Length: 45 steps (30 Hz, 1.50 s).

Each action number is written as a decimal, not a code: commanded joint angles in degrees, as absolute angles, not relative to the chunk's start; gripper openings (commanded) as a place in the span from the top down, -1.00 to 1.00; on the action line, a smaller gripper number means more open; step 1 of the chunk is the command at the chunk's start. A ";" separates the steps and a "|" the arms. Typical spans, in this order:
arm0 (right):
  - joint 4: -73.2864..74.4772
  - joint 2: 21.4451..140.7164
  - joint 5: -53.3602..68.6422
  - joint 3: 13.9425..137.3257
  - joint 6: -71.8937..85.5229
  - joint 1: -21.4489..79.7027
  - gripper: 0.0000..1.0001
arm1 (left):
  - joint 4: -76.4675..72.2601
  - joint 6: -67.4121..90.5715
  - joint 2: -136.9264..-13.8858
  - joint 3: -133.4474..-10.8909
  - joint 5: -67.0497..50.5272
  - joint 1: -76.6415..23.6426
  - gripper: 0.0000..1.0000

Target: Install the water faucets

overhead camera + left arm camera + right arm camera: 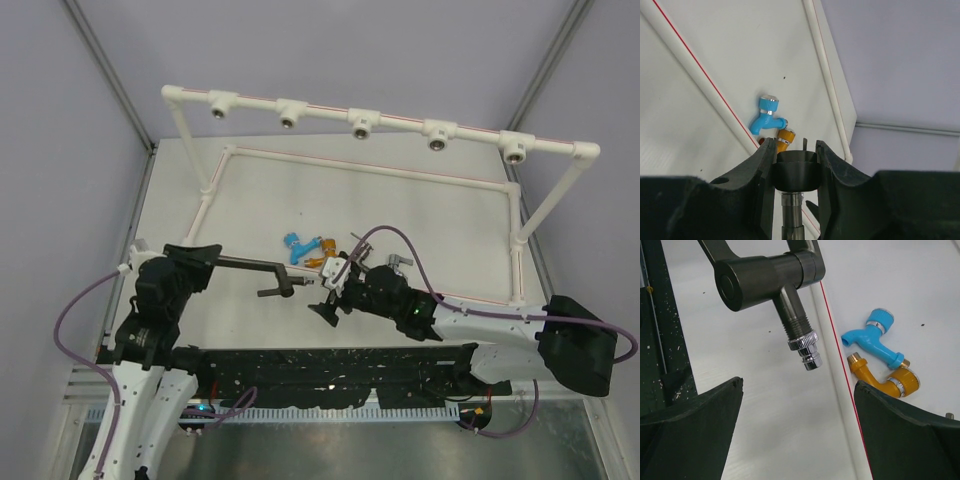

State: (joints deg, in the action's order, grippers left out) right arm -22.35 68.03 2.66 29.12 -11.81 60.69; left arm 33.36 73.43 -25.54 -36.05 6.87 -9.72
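Note:
My left gripper (212, 258) is shut on the round end of the large dark-grey faucet (262, 268), holding its long arm level above the table and pointing right. In the left wrist view the jaws (796, 150) clamp its black cap (796, 172). My right gripper (325, 292) stands open just right of the faucet's head. In the right wrist view that head (765, 277) and its chrome nozzle (807, 352) hang above the gap between the fingers (799, 385), untouched. The blue faucet (293, 243) (875, 337) and the orange faucet (322, 250) (885, 377) lie together on the table. A chrome faucet (396, 262) lies further right.
The white pipe frame (330, 108) stands at the back, with several brass-lined sockets (287, 121) facing forward. Its lower white pipe with a red stripe (835, 365) runs along the table beside the small faucets. A black rail (330, 370) crosses the near edge.

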 commanded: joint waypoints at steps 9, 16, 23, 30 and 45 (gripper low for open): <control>-35.25 76.29 6.94 34.98 -16.08 61.00 -0.66 | 31.55 80.42 -22.77 -39.11 2.90 -9.40 1.00; -32.87 76.64 8.17 35.95 -17.49 61.08 -0.36 | 29.80 81.04 -23.29 -38.58 0.35 -9.40 1.00; -29.71 76.55 7.21 36.12 -18.02 61.00 0.22 | 30.06 79.37 -22.59 -39.63 2.63 -9.40 1.00; -30.67 77.87 3.16 32.35 -13.81 58.98 0.33 | 34.89 70.94 -24.52 -47.19 9.66 -8.27 1.00; -34.19 86.66 4.75 31.29 -6.50 54.40 0.46 | 28.65 56.52 -34.88 -53.00 -10.26 9.91 1.00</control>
